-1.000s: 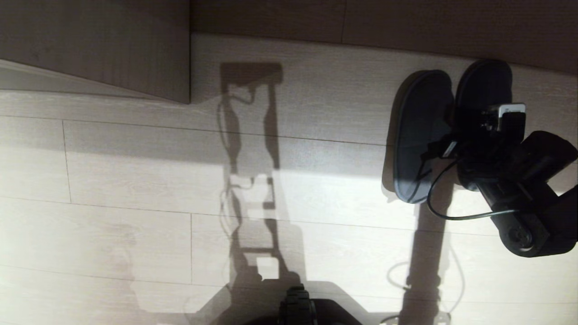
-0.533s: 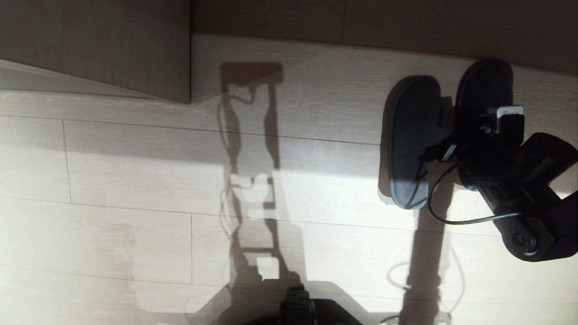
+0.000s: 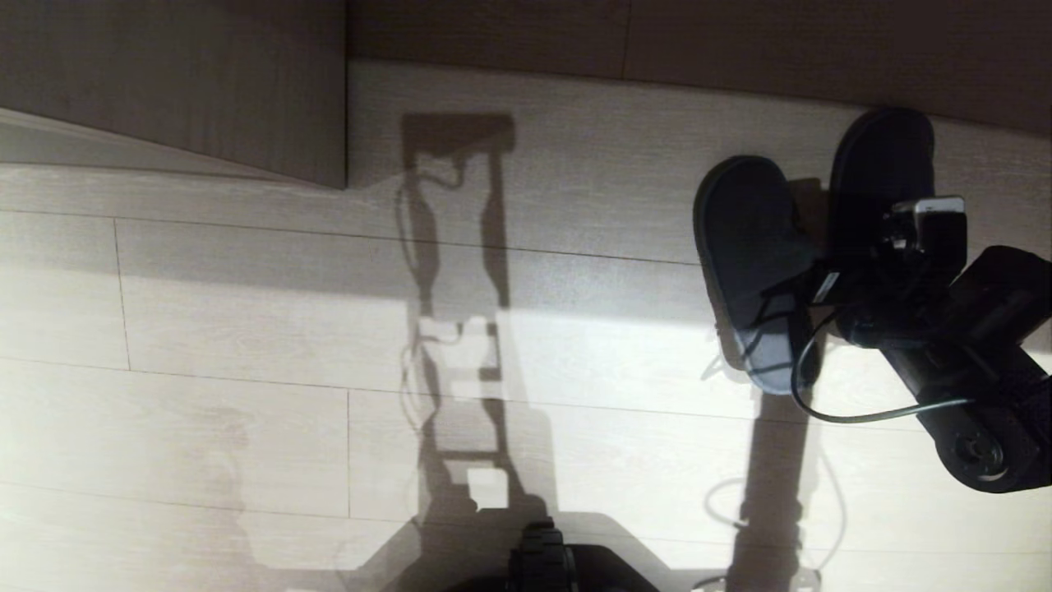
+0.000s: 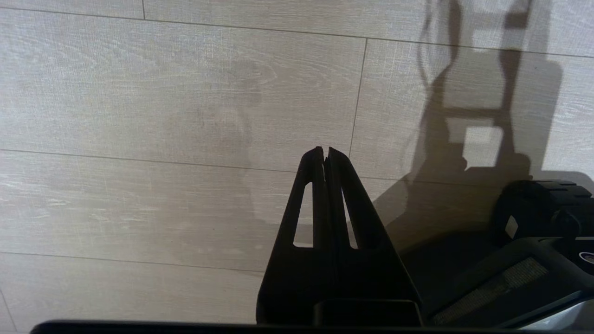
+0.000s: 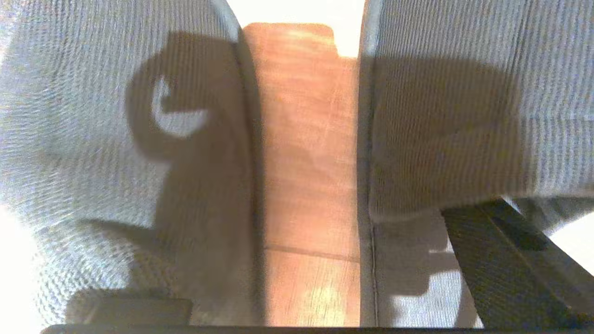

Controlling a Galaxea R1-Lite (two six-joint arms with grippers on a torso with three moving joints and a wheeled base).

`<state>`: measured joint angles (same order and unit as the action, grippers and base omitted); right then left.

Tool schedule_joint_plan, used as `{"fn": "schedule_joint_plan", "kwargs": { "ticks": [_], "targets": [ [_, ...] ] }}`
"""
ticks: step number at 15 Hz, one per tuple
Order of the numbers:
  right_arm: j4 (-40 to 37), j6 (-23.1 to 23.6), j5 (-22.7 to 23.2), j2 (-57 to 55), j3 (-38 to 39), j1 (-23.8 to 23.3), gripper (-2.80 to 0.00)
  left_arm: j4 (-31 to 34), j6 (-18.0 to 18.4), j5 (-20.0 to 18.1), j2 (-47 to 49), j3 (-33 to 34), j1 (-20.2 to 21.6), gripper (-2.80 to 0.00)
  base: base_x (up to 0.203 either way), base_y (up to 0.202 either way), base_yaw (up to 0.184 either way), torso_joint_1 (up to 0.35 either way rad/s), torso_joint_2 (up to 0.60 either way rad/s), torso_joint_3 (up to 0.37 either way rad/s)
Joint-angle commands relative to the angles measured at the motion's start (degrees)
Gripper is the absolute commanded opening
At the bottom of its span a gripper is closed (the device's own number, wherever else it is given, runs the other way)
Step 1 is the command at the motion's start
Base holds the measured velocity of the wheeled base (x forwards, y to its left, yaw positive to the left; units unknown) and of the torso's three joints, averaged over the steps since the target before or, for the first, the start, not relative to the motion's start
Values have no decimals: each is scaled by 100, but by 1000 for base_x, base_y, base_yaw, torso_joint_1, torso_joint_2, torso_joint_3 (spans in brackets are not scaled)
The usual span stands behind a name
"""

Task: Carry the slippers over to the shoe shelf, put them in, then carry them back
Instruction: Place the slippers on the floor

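While the robot bends low over the pale wooden floor [image 3: 246, 345], the slippers [image 3: 752, 247] lie on that floor at its right side, two dark flat slides side by side with a narrow strip of floor between them. The slipper nearer the middle of the floor sits a little askew, its near end tilted toward the other one; the second slipper [image 3: 883, 160] reaches further toward the brown panel [image 3: 657, 41] that runs along the far edge of the floor.

The right end effector [image 3: 855, 271] hangs directly over the slippers, above the gap between them. From its own camera, one dark finger [image 5: 510, 269] stands wide to one side over a grey ribbed sole [image 5: 464, 116], the other sole [image 5: 93, 116] lies across the gap, and the fingers are spread far apart and grip nothing. A black cable [image 3: 855, 415] loops from the arm over the floor just beside the slippers.

The left end effector [image 4: 325, 155] hangs over bare floor, well apart from the slippers, with its two fingers pressed together and nothing between them.
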<state>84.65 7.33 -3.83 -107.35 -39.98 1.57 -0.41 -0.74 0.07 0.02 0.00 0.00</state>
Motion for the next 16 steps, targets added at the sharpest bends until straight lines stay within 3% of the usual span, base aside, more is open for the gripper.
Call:
{"fn": "schedule_joint_plan", "kwargs": {
  "ticks": [1,16],
  "targets": [
    [-34,11,6,125,136,16,0,-2,-5,1,-11,0,4,-280,0,0,0,0,0,0],
    [-129,127,216,727,1337,118,0,-2,-5,1,-2,0,0,-280,0,0,0,0,0,0]
  ]
}}
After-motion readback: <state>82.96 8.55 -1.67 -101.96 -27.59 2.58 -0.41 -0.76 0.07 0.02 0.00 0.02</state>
